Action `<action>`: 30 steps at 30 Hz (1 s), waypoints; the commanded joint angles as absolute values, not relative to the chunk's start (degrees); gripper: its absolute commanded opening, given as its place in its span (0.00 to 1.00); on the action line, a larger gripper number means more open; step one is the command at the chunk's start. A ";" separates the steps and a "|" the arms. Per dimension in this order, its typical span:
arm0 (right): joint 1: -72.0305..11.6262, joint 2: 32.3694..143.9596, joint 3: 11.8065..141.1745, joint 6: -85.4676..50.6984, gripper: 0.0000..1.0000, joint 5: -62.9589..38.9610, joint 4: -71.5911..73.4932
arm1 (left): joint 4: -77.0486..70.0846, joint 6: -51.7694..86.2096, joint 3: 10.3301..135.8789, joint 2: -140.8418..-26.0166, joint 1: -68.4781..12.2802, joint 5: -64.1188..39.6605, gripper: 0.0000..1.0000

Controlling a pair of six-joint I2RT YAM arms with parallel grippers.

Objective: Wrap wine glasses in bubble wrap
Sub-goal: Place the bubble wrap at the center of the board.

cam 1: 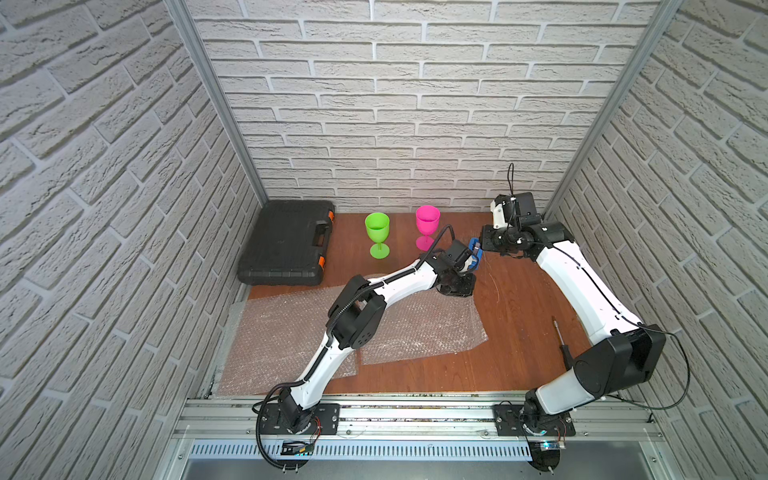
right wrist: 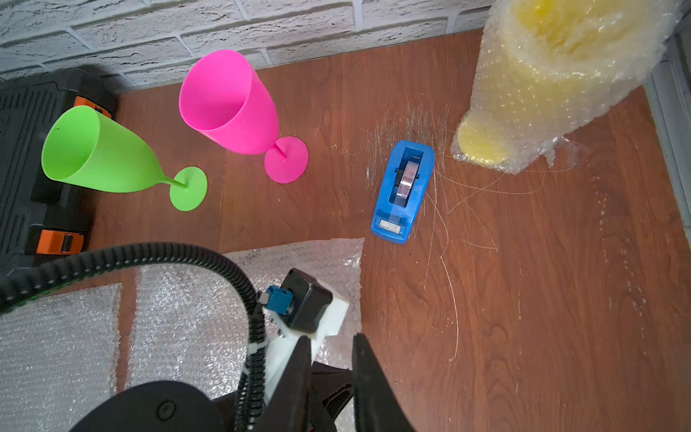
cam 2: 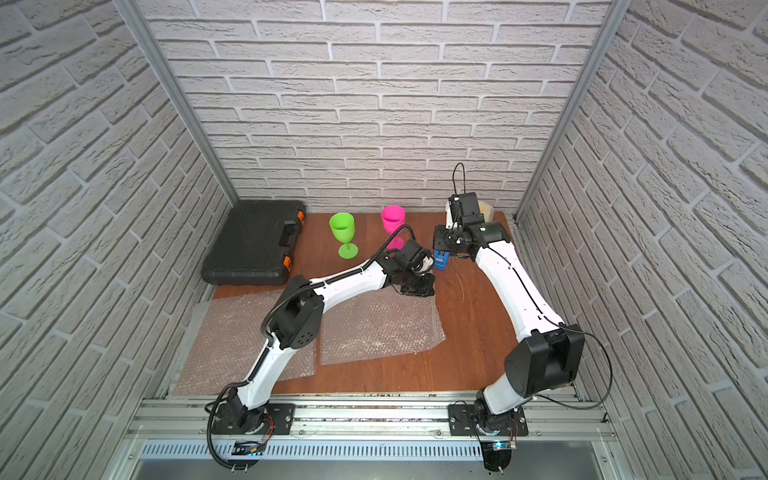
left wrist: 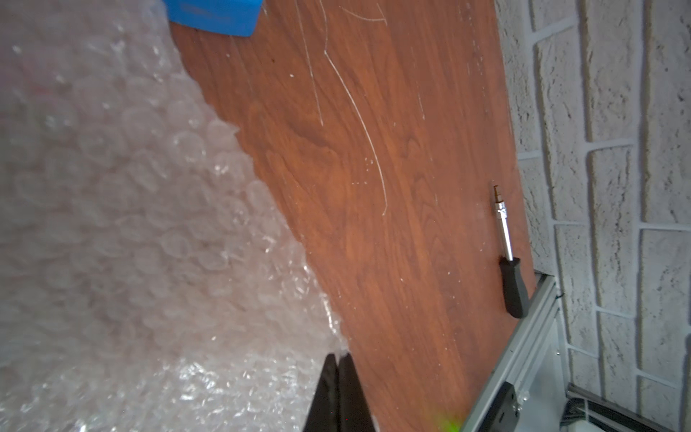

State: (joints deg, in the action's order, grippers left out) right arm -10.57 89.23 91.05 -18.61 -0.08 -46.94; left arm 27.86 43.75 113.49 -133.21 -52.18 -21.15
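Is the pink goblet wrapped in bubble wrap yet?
No, the pink goblet stands bare and upright on the table beside the green goblet.

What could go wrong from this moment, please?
1. The left gripper seems to pinch only the edge of the sheet; it may slip out.
2. The right gripper, mostly shut, hangs close over the left wrist; the arms may collide.
3. The dispenser stands near that sheet's corner; a pull could knock it.

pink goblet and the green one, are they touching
Apart. In both top views a wide strip of bare table shows between the pink goblet and the green goblet, at bowls and feet alike.
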 commanded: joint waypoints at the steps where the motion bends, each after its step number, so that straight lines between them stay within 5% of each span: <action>1: -10.79 88.85 90.71 -18.79 0.22 0.71 -46.56 | 23.74 44.53 115.37 -133.82 -53.12 -25.28 0.00; 9: -10.72 88.85 89.44 -19.68 0.23 3.43 -47.12 | 20.84 41.50 96.40 -117.83 -51.73 -19.82 0.39; 20: -11.28 91.85 80.89 -23.24 0.24 -11.03 -43.22 | 19.54 41.76 67.87 -95.21 -40.01 -15.14 0.60; 30: -12.04 89.68 77.52 -23.78 0.25 -8.83 -44.47 | 18.21 38.64 71.46 -97.58 -41.28 -19.40 0.56</action>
